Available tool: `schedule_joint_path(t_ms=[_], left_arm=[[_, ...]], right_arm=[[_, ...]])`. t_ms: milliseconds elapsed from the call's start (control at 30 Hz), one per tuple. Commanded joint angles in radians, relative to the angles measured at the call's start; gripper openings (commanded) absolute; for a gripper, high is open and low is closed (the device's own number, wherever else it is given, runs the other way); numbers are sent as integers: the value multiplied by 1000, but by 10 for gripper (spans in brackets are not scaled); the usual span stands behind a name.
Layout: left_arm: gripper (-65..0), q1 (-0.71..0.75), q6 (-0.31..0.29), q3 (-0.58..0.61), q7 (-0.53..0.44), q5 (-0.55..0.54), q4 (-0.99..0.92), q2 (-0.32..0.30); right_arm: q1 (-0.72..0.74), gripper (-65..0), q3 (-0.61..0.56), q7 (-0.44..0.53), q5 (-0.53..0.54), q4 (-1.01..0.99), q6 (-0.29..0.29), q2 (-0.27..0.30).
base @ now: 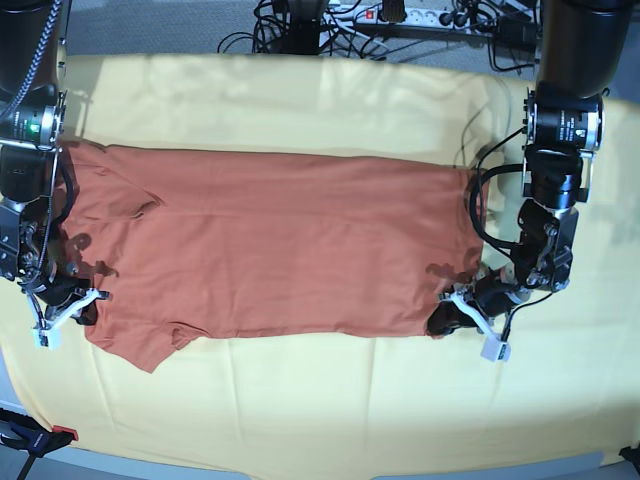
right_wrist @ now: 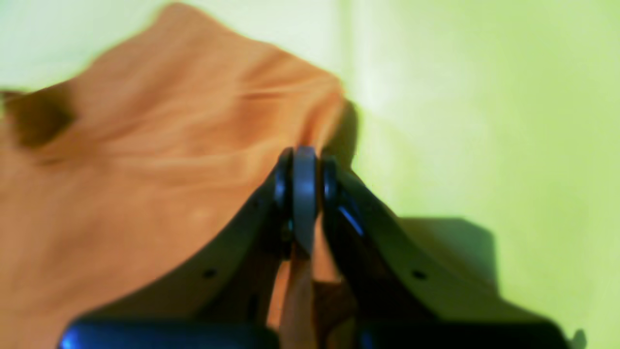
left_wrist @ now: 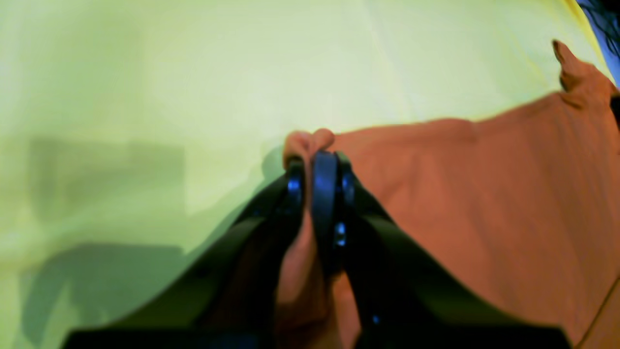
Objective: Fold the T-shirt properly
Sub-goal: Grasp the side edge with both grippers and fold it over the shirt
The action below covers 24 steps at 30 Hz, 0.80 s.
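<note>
Here the T-shirt [base: 270, 250] lies spread lengthwise across the yellow cloth [base: 300, 400], its long axis running between the two arms. The left gripper [base: 447, 315] pinches a fold at the shirt's near corner toward the cloth's left edge; the right gripper [base: 75, 305], jaws pressed together, appears to pinch the opposite near corner. Both near corners look ready to be carried toward the far edge
</note>
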Motion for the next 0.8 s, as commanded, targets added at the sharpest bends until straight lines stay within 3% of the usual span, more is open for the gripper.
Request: schedule_joint_path(t_ms=[0,233,333,533,767], left_arm=[[-650,-32,-24,-1,-11,-2,29,-8],[-650,-25,-24,-1,13,-11,109,-8],[-650,-14,-24,-1,48,-20,188,-8],[-650,64,-24,-1,217,-128,404,-15],[-650,224,-24,-1,227,-187,618,-109]], right_arm=[[34,-650,5,26,10,12,15,23],[34,-650,5,26,11,12,169,26],[34,-650,5,26,11,12,172,31],[32,-650,5,14,11,12,172,60],[32,-650,5,-43,11,12,173,87]])
